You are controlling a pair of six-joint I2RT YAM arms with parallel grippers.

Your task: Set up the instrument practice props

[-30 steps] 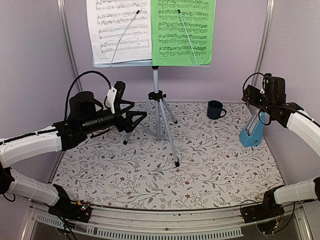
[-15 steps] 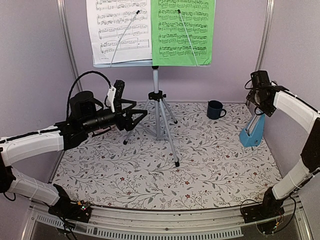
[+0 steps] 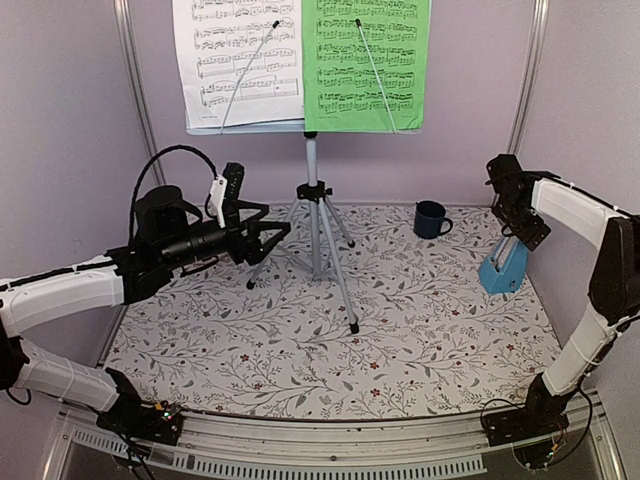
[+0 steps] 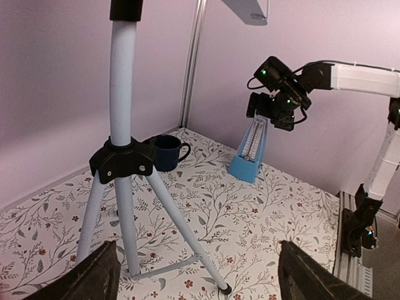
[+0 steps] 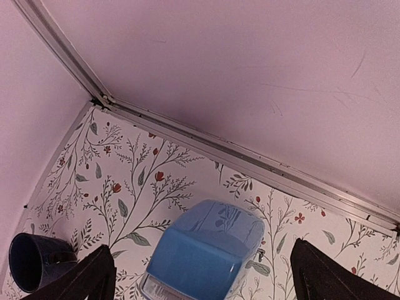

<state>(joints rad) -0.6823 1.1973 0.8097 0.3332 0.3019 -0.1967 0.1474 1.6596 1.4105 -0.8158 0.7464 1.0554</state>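
Observation:
The music stand [image 3: 312, 190] stands upright at the back centre on its silver tripod [image 4: 122, 187]. A white page [image 3: 238, 60] and a green page [image 3: 365, 62] rest on it under thin wire holders. The blue pyramid metronome [image 3: 503, 262] stands by the right wall and shows from above in the right wrist view [image 5: 203, 256]. My left gripper [image 3: 272, 232] is open and empty, just left of the tripod. My right gripper [image 3: 522, 232] is open and empty, right above the metronome's top, its fingertips [image 5: 94, 275] spread either side of it.
A dark blue mug [image 3: 431, 219] stands on the flowered table cover [image 3: 330, 350] at the back right, left of the metronome. Lilac walls and metal corner posts [image 3: 135, 90] close in the back and both sides.
My right gripper has swung down and in from higher up beside the right wall to just over the metronome. My left arm has hardly moved.

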